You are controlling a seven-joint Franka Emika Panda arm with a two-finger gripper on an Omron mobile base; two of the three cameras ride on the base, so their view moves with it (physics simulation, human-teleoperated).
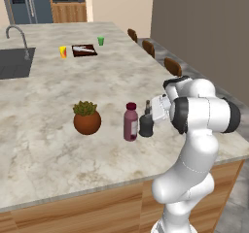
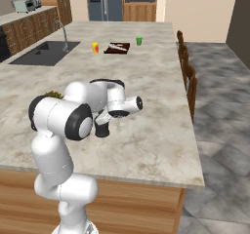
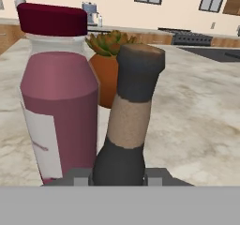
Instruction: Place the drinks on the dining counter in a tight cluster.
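The gripper (image 1: 148,114) is closed on the squat black bottle (image 1: 146,124), which stands upright on the dining counter (image 1: 44,130) near its front edge. In the hand view the black bottle (image 3: 129,121) rises directly between the fingers (image 3: 157,175), its dark body at the base of the view and its tan-banded neck and dark cap extending upward from the hand. The dark-red bottle (image 3: 58,97) with its maroon cap stands just beside the held bottle, to the left in the hand view; whether the two touch cannot be told. In the left base view the dark-red bottle (image 1: 130,122) is upright immediately left of the black one. Beyond both bottles, farther from the hand, sits the round brown plant pot (image 3: 105,76), with green leaves at its top. In the right base view the black bottle's base (image 2: 102,129) shows under the arm.
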